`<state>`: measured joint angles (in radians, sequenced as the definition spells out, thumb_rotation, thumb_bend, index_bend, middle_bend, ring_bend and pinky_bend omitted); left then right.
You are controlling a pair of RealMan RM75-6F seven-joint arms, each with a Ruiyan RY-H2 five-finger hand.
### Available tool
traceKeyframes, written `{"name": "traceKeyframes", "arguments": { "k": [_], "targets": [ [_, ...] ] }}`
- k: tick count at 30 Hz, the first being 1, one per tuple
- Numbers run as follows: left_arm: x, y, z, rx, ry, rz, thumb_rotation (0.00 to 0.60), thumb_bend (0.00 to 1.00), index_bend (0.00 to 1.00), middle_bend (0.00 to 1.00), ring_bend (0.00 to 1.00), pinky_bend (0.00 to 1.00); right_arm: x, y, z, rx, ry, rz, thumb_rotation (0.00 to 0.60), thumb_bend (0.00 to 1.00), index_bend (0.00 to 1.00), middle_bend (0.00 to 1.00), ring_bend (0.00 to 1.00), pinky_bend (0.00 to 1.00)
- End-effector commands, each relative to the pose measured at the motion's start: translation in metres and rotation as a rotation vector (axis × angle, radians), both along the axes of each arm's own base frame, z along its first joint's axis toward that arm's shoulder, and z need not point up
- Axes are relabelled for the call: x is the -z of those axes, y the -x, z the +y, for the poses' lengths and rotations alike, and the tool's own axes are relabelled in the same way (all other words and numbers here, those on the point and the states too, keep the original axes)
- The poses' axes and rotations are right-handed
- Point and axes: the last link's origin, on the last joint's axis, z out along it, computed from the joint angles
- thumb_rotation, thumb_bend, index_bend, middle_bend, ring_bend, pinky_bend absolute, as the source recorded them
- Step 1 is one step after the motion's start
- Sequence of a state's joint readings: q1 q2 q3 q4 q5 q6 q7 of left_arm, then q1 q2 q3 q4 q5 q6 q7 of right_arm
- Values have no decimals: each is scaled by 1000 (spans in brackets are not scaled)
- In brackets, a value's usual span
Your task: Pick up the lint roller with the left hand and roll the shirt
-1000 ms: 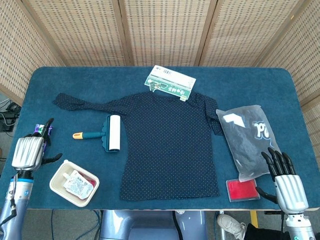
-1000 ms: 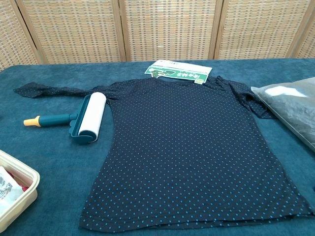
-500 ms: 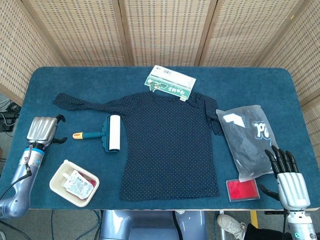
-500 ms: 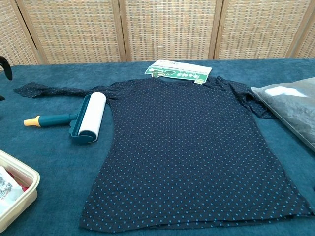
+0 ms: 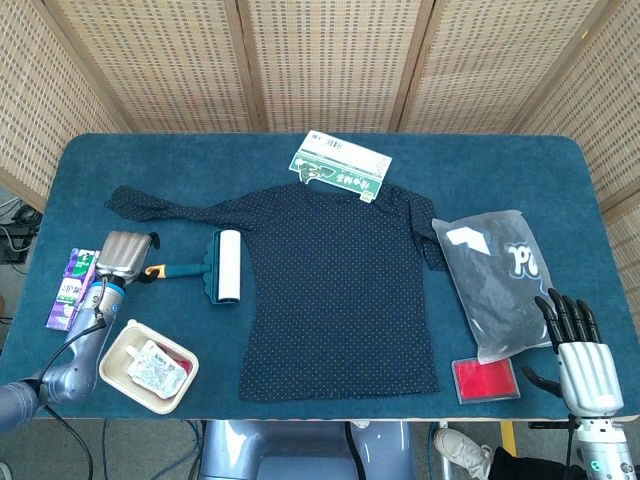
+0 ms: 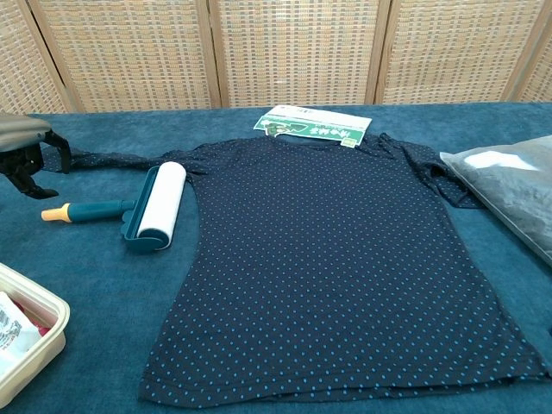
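Observation:
The lint roller (image 5: 207, 267) (image 6: 142, 210) lies on the table left of the shirt, its white roll toward the shirt and its teal handle with an orange tip pointing left. The dark dotted shirt (image 5: 330, 285) (image 6: 336, 250) is spread flat in the middle. My left hand (image 5: 122, 256) (image 6: 24, 152) hovers over the handle's orange end, holding nothing, its fingers pointing right. My right hand (image 5: 580, 352) is at the table's front right corner, fingers spread and empty.
A cream tray (image 5: 112, 367) (image 6: 52, 336) holding a packet sits front left. A purple packet (image 5: 68, 288) lies at the left edge. A green-white card (image 5: 340, 165) (image 6: 312, 122) rests at the shirt's collar. A grey bag (image 5: 495, 275) (image 6: 509, 190) and a red pad (image 5: 486, 379) lie on the right.
My left hand has moved right from the table's left edge to just above the roller handle's tip. The purple packet it covered is now exposed. The right hand barely shifted.

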<state>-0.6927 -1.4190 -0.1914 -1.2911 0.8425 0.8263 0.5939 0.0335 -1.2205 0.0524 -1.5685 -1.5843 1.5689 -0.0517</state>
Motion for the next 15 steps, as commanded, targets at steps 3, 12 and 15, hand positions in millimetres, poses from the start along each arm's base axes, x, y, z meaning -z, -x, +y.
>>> {"name": "traceKeyframes", "arguments": {
  "k": [3, 12, 15],
  "targets": [
    [10, -3, 2, 3, 20, 10, 600, 308, 407, 881, 692, 651, -1, 0, 0, 0, 3, -1, 600, 113, 0, 0, 0, 0],
    [27, -5, 4, 6, 49, 45, 600, 308, 423, 881, 692, 651, -4, 2, -1, 3, 15, -9, 600, 112, 0, 0, 0, 0],
    [32, -4, 5, 5, 55, 58, 600, 308, 419, 881, 692, 651, -4, 2, -1, 4, 15, -10, 600, 113, 0, 0, 0, 0]
  ]
}}
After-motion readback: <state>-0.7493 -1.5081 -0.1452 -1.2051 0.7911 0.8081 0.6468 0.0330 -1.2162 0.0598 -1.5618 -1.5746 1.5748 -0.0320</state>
